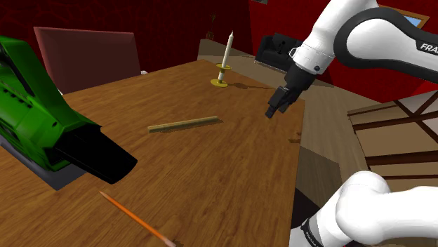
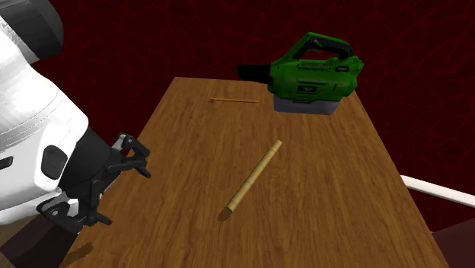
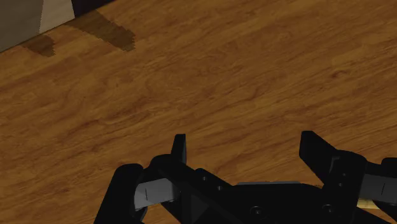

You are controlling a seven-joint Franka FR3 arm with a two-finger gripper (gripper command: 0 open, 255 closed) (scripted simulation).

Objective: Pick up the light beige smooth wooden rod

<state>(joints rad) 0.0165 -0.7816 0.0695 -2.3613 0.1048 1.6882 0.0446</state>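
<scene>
The light wooden rod [image 1: 184, 125] lies flat near the middle of the brown wooden table [image 1: 231, 175]. In the second exterior view the rod [image 2: 254, 175] runs diagonally across the tabletop. My black gripper [image 1: 272, 110] hovers over the table near its edge, to the rod's right in the shoulder view and well apart from it. In the second exterior view the gripper [image 2: 137, 156] is left of the rod. Through the wrist camera the gripper [image 3: 245, 149] stands open, with bare table between its fingers [image 3: 180, 149].
A green leaf blower [image 1: 42, 126] takes up the shoulder view's left of the table, also seen at the far end [image 2: 316, 74]. An orange pencil [image 1: 137, 219] lies near the front edge. A white candle on a yellow holder [image 1: 224, 59] stands at the back.
</scene>
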